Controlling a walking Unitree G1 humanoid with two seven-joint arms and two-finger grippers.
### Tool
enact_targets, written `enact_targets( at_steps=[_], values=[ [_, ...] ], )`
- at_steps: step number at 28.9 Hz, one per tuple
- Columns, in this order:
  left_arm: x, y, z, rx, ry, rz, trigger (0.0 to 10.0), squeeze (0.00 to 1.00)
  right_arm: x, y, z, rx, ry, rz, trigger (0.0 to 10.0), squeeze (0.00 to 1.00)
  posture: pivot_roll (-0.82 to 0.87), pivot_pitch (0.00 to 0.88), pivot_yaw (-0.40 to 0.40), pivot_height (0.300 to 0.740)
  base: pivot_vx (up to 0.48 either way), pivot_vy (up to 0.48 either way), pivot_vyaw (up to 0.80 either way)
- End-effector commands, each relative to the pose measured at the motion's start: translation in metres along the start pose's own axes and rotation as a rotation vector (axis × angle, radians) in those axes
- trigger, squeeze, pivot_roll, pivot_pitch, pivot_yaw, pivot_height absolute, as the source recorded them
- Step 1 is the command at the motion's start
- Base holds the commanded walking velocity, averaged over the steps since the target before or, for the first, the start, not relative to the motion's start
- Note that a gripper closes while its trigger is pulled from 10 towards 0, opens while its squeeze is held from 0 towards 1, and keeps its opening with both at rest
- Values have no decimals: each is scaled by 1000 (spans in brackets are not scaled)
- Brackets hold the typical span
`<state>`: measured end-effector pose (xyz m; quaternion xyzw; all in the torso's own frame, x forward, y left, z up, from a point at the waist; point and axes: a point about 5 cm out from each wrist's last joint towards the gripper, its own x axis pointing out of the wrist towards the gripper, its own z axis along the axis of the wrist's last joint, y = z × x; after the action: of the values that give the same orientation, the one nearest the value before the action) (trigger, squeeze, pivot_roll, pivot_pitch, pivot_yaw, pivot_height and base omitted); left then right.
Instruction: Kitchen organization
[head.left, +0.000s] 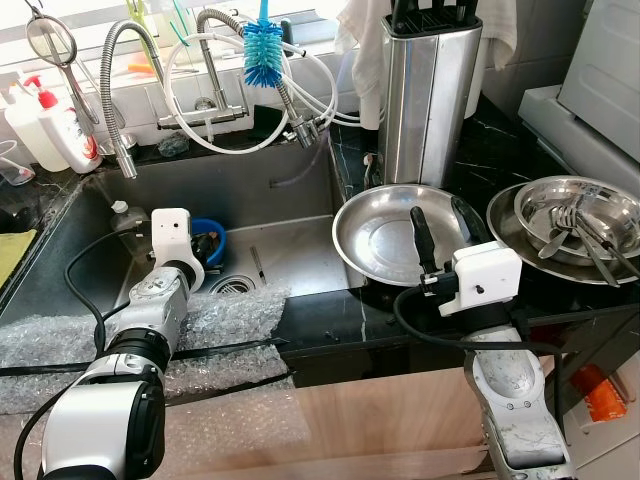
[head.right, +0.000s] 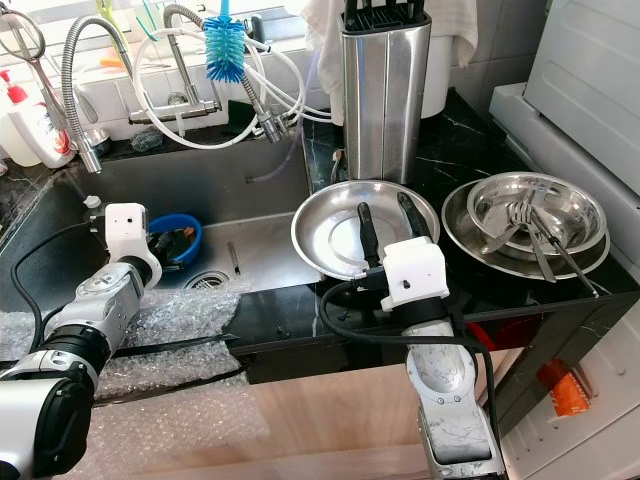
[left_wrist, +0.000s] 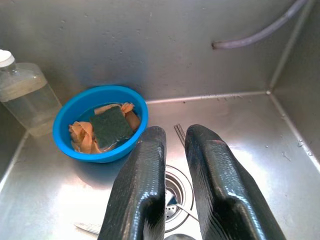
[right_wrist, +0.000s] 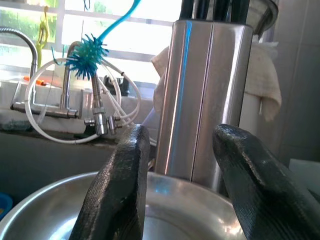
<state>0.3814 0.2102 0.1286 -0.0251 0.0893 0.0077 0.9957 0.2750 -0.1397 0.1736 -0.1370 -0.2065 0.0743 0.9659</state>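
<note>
While the right gripper is hovering over the round, shallow steel bowl on the black marbled counter, its two long black fingers are standing apart with nothing between them. That bowl is sitting at the counter's left edge, just beside the sink, and its polished inside is mirroring the light. Behind it, a tall brushed-steel knife block is standing upright with dark handles sticking out of its top. To the right, a stack of wide steel plates is holding forks and other cutlery.

Left of the bowl, the left gripper is reaching down into the matte steel sink, its rubbery fingers held close together with a narrow gap and nothing pinched. Beyond its tips, a round blue plastic bowl is resting on the sink floor, holding a dark green scouring pad and orange cloth. A clear plastic bottle is leaning in the far-left corner. Crinkled bubble wrap is draping over the sink's near edge.

Along the far wall, coiled spring faucets, white hoses and a bristly blue bottle brush are crowding a bright windowsill.
</note>
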Motion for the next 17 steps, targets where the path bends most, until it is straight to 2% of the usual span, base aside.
enact_targets(
  at_steps=[1,4,7,10,14,16,17],
  values=[
    [0,2,0,22,1,8,10000,0,3,4,3,-1,14,0,10000,0,-58,36,137,740,0,0,0],
    [0,3,1,21,-3,11,10000,0,11,5,15,98,33,-51,10000,0,-61,40,134,740,0,0,0],
    [0,2,0,17,-6,14,10000,0,21,15,38,148,1,-36,10000,0,-67,40,133,740,0,0,0],
    [0,0,-1,11,-9,9,10000,0,27,20,48,201,24,-41,10000,0,-70,40,129,740,0,0,0],
    [0,-1,-1,10,-10,9,10000,0,35,20,56,314,154,-135,10000,0,-73,38,124,740,0,0,0],
    [0,-1,-2,11,-10,9,10000,0,35,19,55,319,177,-143,10000,0,-77,39,121,740,0,0,0],
    [-1,-1,-2,11,-11,9,10000,0,34,19,52,328,243,-169,10000,0,-76,37,118,740,0,0,0]
  ],
)
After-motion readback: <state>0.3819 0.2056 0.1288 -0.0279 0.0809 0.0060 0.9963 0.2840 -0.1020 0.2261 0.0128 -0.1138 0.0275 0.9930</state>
